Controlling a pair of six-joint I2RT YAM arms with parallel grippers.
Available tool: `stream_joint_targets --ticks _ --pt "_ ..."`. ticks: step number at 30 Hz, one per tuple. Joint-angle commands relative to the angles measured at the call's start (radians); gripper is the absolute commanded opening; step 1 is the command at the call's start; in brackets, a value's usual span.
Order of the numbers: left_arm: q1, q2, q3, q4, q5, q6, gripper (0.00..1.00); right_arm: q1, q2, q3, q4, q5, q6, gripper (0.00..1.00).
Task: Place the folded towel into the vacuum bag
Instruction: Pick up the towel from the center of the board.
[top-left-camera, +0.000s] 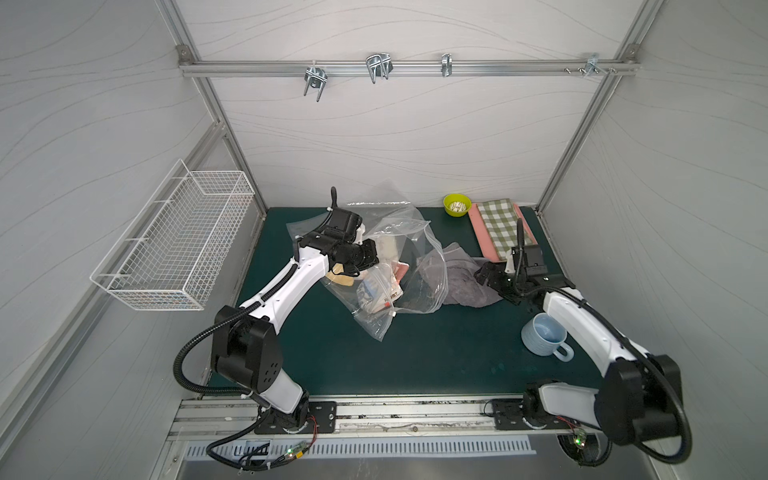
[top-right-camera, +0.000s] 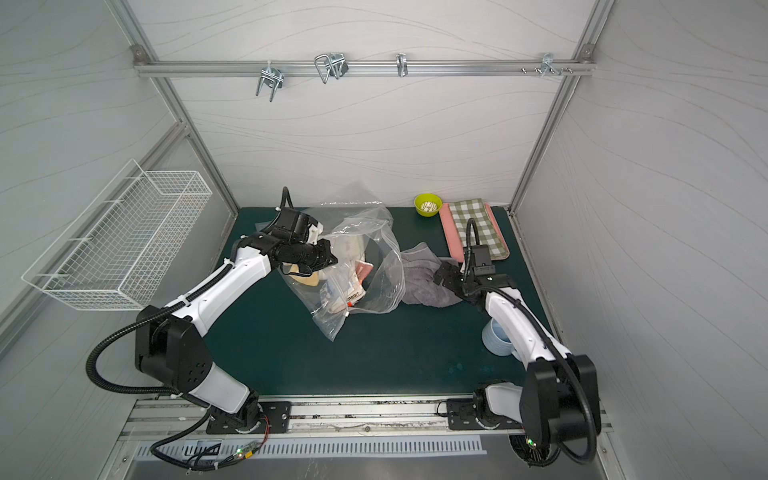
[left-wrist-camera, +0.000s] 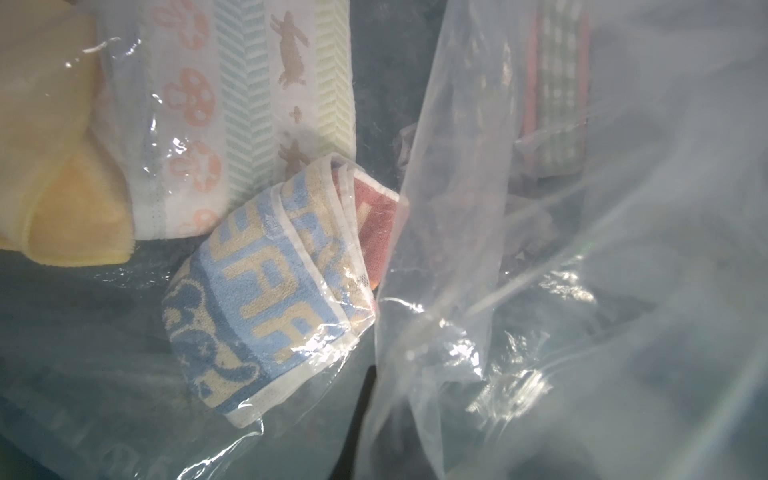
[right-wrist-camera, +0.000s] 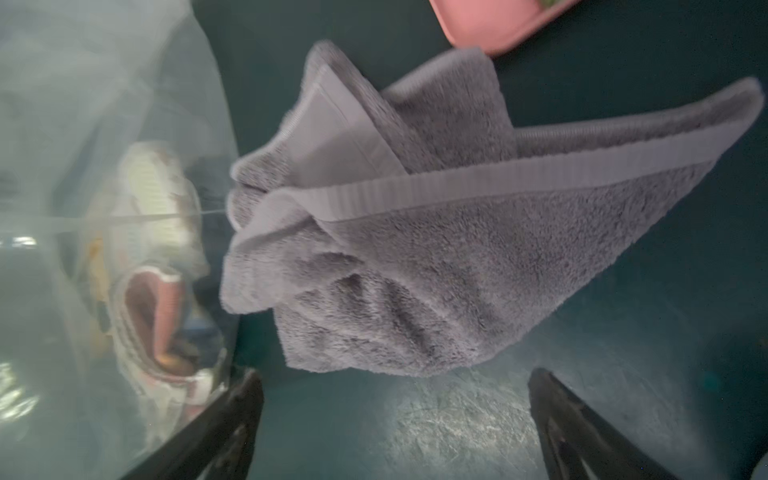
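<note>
Folded towel (top-left-camera: 467, 282) of grey terry lies rumpled on the green desk (top-left-camera: 415, 357), between the vacuum bag (top-left-camera: 399, 232) and the right end effector (right-wrist-camera: 392, 376). One corner touches the bag's film, but I cannot tell whether any of it is inside. It looks soft, limp and light. It should sag and unfold from a single pinch, so the bunched layers near the ribbed hem (right-wrist-camera: 498, 174) seem the best hold, taking several plies at once.

The right end effector is spread wide and empty, just beside the towel's lower edge. The left end effector (top-left-camera: 372, 255) is closed. Its fingertips are hidden, but the film stands up around it, so it seems to pinch the bag's upper lip and hold the mouth up.

The bag is thin, slippery and crinkly, and would likely slide or collapse if pushed. Small towels already inside, one blue and cream (left-wrist-camera: 266, 299) and one with rabbits (left-wrist-camera: 249, 104), crowd the way in. A pink tray (top-left-camera: 478, 237) with a checked cloth (top-left-camera: 500, 224) sits near the towel, and a green bowl (top-left-camera: 456, 204) sits just left of the tray's far end. A blue mug (top-left-camera: 542, 338) stands beside the right arm and risks a knock.
</note>
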Motion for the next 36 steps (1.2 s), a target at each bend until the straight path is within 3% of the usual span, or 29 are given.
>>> stream_joint_targets --ticks 1,16,24,29,31,32,33,35,36 --pt "0.005 -0.015 0.017 0.013 0.001 -0.007 0.0 0.035 0.048 0.062 -0.061 0.004 -0.03 0.99" --pt "0.005 -0.039 -0.003 0.009 -0.006 -0.007 0.0 0.145 0.411 0.271 -0.148 0.095 -0.07 0.99" --pt "0.005 -0.042 -0.004 0.013 -0.001 -0.008 0.0 0.161 0.574 0.368 -0.23 0.231 -0.041 0.99" --pt "0.005 -0.046 -0.005 0.011 -0.002 -0.005 0.0 0.171 0.62 0.322 -0.163 0.161 -0.029 0.96" --pt "0.005 -0.049 -0.004 0.009 -0.008 -0.002 0.0 0.171 0.61 0.284 -0.106 0.096 -0.03 0.86" --pt "0.005 -0.049 -0.004 0.01 -0.01 -0.002 0.0 0.171 0.594 0.256 -0.071 0.064 -0.028 0.76" --pt "0.005 -0.049 -0.005 0.008 -0.01 -0.001 0.0 0.17 0.574 0.226 -0.028 0.034 -0.025 0.62" --pt "0.005 -0.049 -0.004 0.009 -0.011 0.0 0.0 0.167 0.522 0.173 0.045 0.002 -0.008 0.16" --pt "0.005 -0.048 -0.004 0.009 -0.01 -0.001 0.0 0.167 0.495 0.153 0.065 -0.002 -0.002 0.0"
